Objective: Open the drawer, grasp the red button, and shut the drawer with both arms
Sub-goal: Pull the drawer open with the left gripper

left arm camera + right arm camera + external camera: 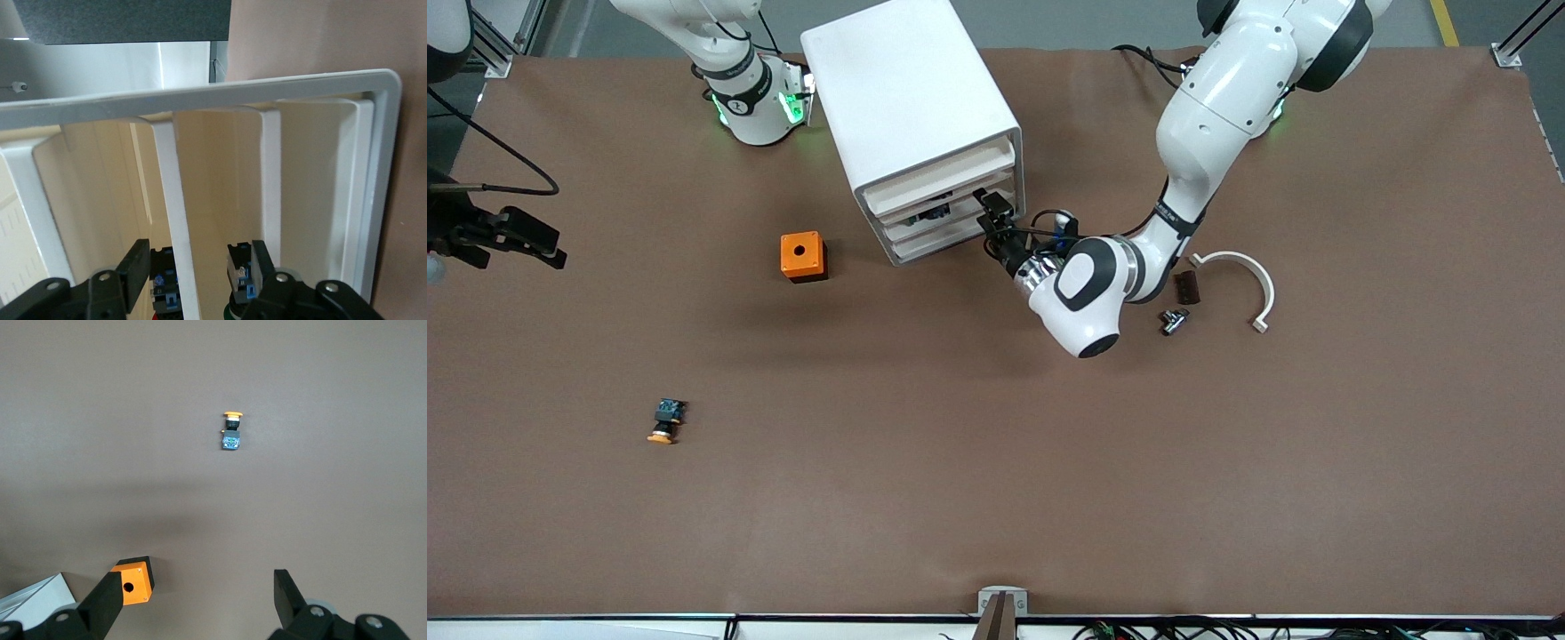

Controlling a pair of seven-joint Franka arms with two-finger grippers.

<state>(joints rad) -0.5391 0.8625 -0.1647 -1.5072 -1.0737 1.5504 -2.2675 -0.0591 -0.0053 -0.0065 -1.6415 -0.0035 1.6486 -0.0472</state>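
Note:
The white drawer cabinet (pixel 911 107) stands between the two arm bases. One of its drawers (pixel 951 212) is open a crack, and dark parts show in the gap. My left gripper (pixel 992 213) is at the drawer fronts and open. In the left wrist view its fingers (pixel 133 270) straddle a white drawer panel (pixel 175 213) without closing on it. Inside the drawer lies a black part with blue fittings (pixel 163 287) and a sliver of red at its end, which looks like the button. A similar part (pixel 241 279) with a green end lies beside it. My right gripper (pixel 547 247) waits, open and empty, high over the right arm's end of the table.
An orange box with a hole (pixel 803 256) sits near the cabinet and also shows in the right wrist view (pixel 137 581). The orange-capped twin button (pixel 665 420) lies nearer the front camera. A white curved piece (pixel 1240 276), a dark block (pixel 1185 287) and a metal fitting (pixel 1174 320) lie beside the left arm.

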